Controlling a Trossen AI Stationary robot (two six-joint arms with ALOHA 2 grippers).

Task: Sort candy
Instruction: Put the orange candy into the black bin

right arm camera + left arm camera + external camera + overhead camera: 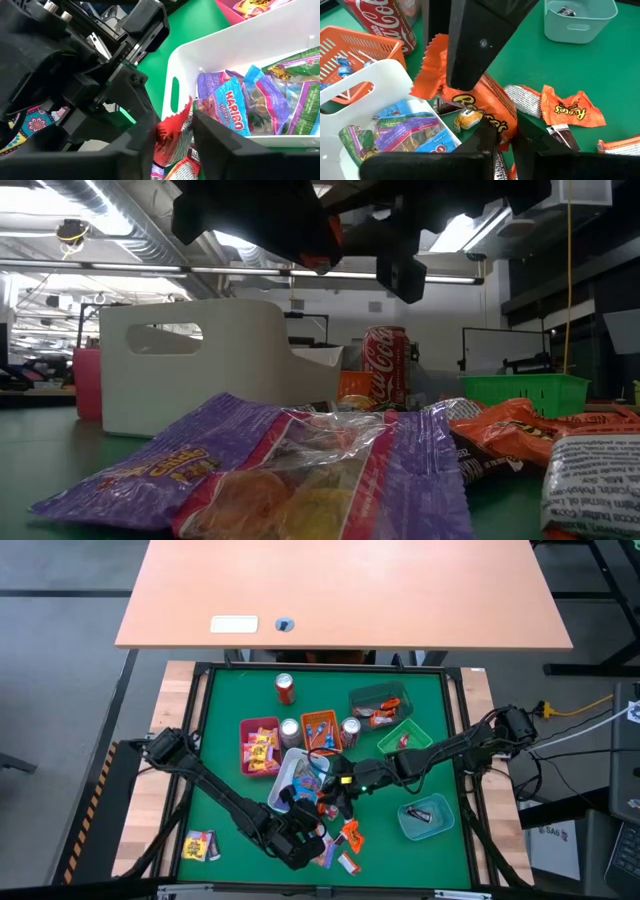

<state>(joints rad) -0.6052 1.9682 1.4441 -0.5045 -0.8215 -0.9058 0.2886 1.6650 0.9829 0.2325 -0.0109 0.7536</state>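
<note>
Green table [230, 770]: trays [425, 817], cans [285, 688], candy [199, 846]

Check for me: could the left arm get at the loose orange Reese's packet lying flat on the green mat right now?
Probably not yet: the left gripper is shut on another orange Reese's wrapper, though the loose orange packet lies open beside it.

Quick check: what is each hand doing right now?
Left hand: shut on the orange crinkly Reese's wrapper.
Right hand: closing around the same Reese's wrapper.
</note>
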